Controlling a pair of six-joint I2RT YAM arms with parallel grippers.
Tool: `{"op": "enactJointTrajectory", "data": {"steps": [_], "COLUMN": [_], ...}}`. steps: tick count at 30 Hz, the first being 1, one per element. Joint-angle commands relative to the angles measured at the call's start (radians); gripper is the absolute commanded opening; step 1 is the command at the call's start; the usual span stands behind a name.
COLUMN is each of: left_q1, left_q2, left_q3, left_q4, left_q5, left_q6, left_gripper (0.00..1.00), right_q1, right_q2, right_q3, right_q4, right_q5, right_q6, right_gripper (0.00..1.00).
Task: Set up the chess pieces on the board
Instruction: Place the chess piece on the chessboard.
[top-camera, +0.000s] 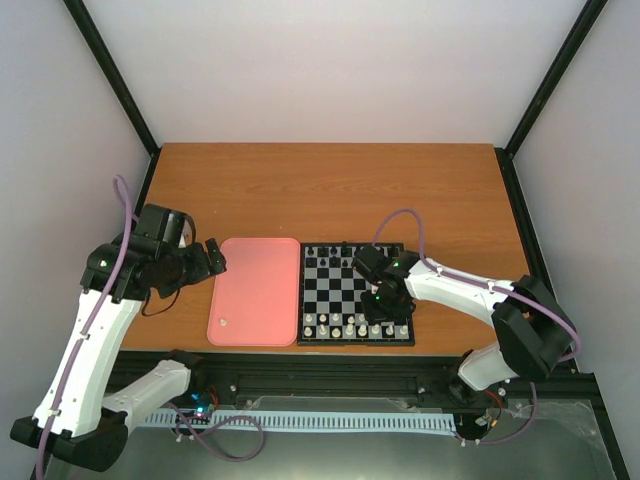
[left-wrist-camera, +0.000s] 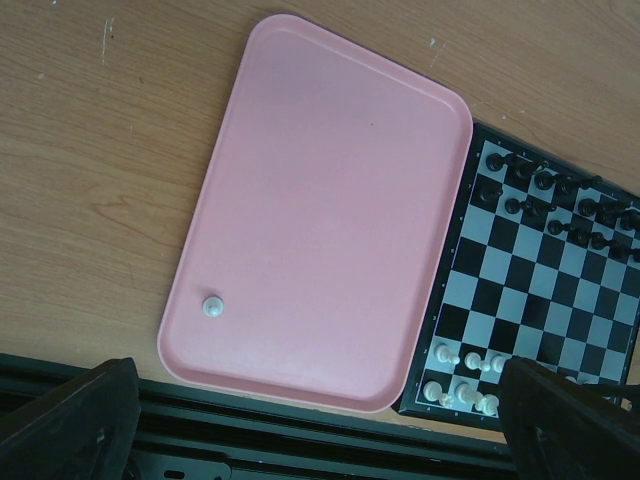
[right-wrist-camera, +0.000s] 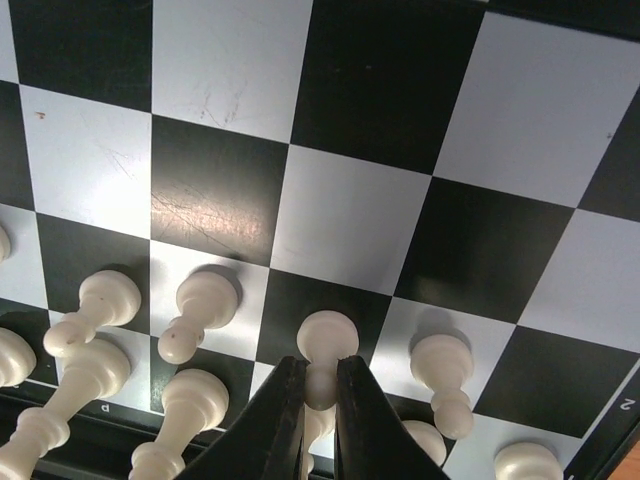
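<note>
- Chess pieces (top-camera: 335, 322) stand on the board (top-camera: 340, 290). The board lies flat on the brown tabletop (top-camera: 330, 190), near the front edge and in front of the right arm (top-camera: 450, 285).
- Black pieces (left-wrist-camera: 545, 190) stand in the two far rows of the board.
- White pieces (right-wrist-camera: 205, 310) stand in the two near rows. Most take one square each.
- The right arm reaches over the near right part of the board, and its tip is down among the white pieces.
- The right jaws are shut tight on the round head of one white pawn (right-wrist-camera: 328, 338). The pawn's wide base shows just past the tips. Its bottom is in plain view, on a black square.
- More white pieces stand just beside that pawn, on its left and on its right.
- A pink tray (top-camera: 255, 270) lies on the tabletop right beside the left edge of the board. I cannot tell if the two touch.
- One small white piece (left-wrist-camera: 212, 306) sits alone in the tray, close to its near left corner.
- The left arm (top-camera: 90, 330) is off to the left of the tray.
- The left jaws are wide apart and touch no piece. They point toward the tray from its left side.
</note>
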Motion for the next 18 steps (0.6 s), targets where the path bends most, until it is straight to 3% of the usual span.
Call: {"op": "enactJointTrajectory", "data": {"steps": [1,18], "left_q1": [0.007,0.007], "left_q2": [-0.020,-0.024], "left_q3": [0.000,0.007], "left_q4": [0.003,0.001], "left_q5": [0.006,0.002], "left_q6": [-0.013,-0.008], "left_gripper": [1.00,1.00], "right_q1": [0.011,0.011], "right_q2": [-0.018,0.033], "right_q3": [-0.023,0.032], "right_q4": [-0.040,-0.008], "right_q5": [0.007,0.014], "right_q6": [0.010,0.001], "right_gripper": [0.11,0.15]}}
